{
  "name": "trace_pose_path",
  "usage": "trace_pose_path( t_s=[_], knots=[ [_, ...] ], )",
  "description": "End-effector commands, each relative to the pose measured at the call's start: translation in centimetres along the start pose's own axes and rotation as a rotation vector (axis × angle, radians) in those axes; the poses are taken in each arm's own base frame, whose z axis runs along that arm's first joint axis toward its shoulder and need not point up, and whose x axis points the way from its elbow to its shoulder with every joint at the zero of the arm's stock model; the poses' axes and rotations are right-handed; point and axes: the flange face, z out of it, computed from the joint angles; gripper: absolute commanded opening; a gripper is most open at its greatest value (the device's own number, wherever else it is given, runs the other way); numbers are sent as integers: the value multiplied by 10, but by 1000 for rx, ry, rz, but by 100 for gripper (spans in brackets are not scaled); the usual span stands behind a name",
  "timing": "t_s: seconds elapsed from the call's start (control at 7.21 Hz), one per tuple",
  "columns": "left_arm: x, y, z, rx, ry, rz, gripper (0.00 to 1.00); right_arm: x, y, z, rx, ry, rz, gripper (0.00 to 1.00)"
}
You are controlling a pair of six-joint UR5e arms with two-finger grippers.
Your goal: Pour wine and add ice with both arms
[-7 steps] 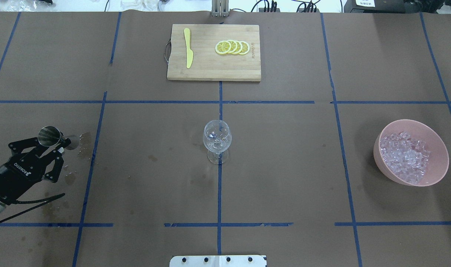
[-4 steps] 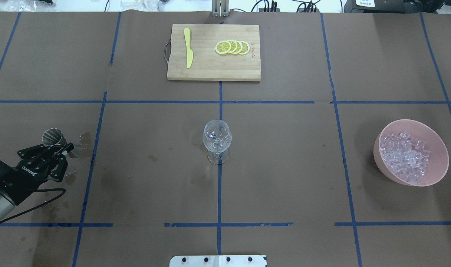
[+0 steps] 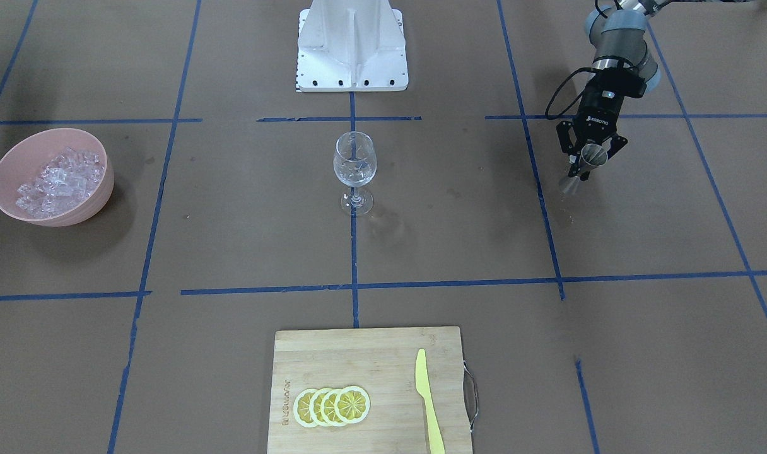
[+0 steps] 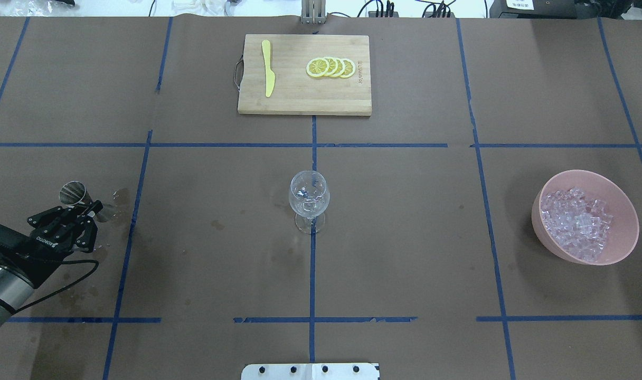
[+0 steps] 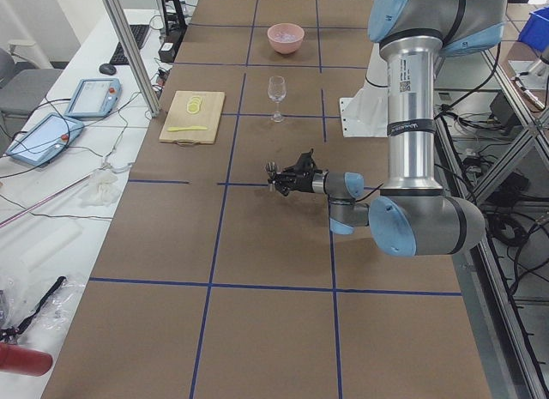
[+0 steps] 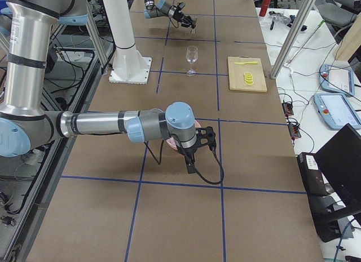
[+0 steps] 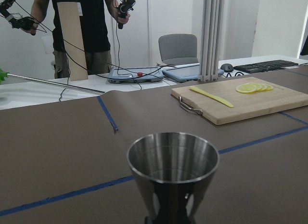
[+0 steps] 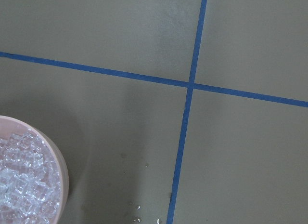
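So, left gripper (image 4: 83,210) clamped on jigger (image 4: 73,192), left edge of overhead; looks empty, pour likely done. Next: park it upright, release. Right gripper (image 6: 193,160): open, empty.

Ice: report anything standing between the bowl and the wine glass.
Nothing visible does. Between the ice in its pink bowl and the wine glass lies only bare table covering crossed by flat blue tape. The cutting board sits off that line, and the left pincer with the jigger is beyond the glass.
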Motion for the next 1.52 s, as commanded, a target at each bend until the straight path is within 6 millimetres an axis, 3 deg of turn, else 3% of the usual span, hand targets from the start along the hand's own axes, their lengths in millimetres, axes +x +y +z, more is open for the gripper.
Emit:
trace_pose_path(
  t_s=[0.0,0.42,1.11,1.39],
  knots=[
    [13,12,15,10,-10,-4,0,0,0,0,0,0,0,100],
    [13,14,14,4,-8,3,0,1,0,1,-2,0,2,100],
    [16,27,10,-23,2,21,21,1,1,1,-2,0,2,100],
    [17,27,10,-24,4,20,52,2,1,0,0,1,4,100]
  ],
)
